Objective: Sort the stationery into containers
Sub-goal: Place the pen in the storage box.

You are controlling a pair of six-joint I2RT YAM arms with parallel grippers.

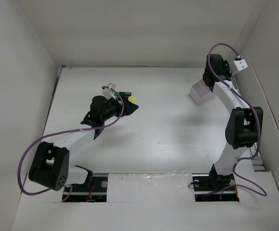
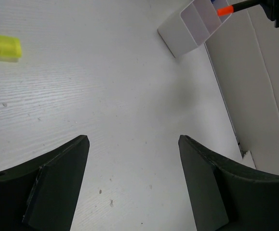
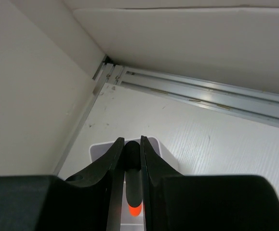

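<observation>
Right gripper (image 3: pixel 132 150) clamped on black highlighter with orange end (image 3: pixel 135 192), held over white divided box (image 3: pixel 98 150) at far right. Left gripper (image 2: pixel 133 139) jaws apart, empty, above table (image 2: pixel 129 86). Yellow-ended highlighter (image 2: pixel 4 46) lies nearby, left of centre.

Cut off at left edge: yellow highlighter (image 2: pixel 3 46); at top edge: box (image 2: pixel 178 36). Mostly hidden between right fingers (image 3: pixel 105 166): orange-tipped highlighter (image 3: pixel 133 190).

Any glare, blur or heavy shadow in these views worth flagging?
Top external: soft even light, faint arm shadows on the table, a glint on the front strip. Left wrist: left fingers dark and nearly featureless, yellow highlighter cropped at the edge. Right wrist: right fingers dark, slightly soft around the orange highlighter; rail glints.
</observation>
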